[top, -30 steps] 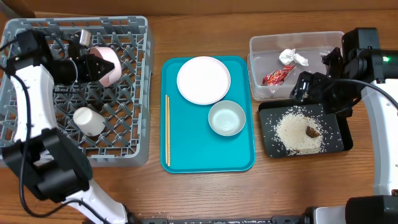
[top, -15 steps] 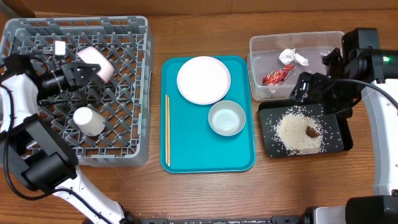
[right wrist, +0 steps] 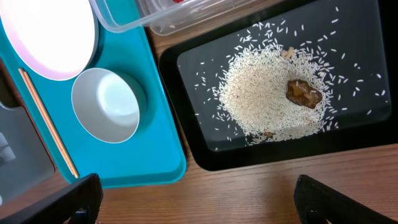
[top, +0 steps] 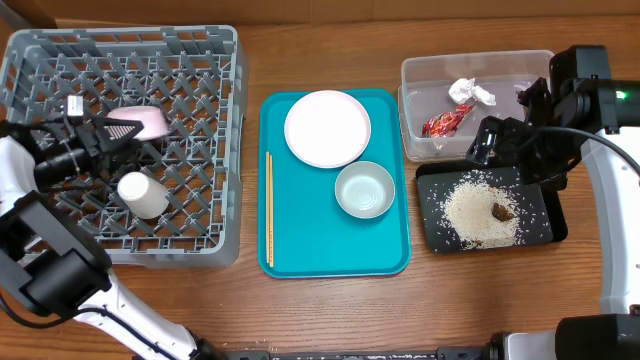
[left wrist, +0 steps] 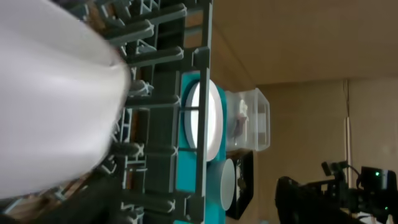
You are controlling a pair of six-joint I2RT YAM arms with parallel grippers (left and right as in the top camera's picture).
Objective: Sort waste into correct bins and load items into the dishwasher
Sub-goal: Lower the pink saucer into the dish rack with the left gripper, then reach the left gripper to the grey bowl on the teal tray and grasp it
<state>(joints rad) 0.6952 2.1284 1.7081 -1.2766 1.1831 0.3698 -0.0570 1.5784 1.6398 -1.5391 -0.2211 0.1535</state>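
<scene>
The pinkish cup (top: 146, 120) rests tilted in the grey dishwasher rack (top: 200, 60), and the white cup (top: 143, 195) lies just in front of it. My left gripper (top: 128, 138) stands open beside the pinkish cup, its fingers spread at the cup's near edge. The pinkish cup (left wrist: 56, 99) fills the upper left of the left wrist view, above one dark finger (left wrist: 93, 202). My right gripper (right wrist: 205, 205) hangs open over the far edge of the black tray (right wrist: 186, 81), which holds rice (right wrist: 267, 93) and a brown lump (right wrist: 303, 93).
The teal tray (top: 300, 250) carries the white plate (top: 327, 128), the grey-green bowl (top: 364, 189) and the chopsticks (top: 269, 210) along its left edge. Inside the clear tub (top: 420, 75) lie a white tissue (top: 471, 92) and a red wrapper (top: 446, 121).
My left gripper swung toward the rack's left side and lowered the pinkish cup into it. Its fingers then spread apart off the cup. The right arm has stayed still.
</scene>
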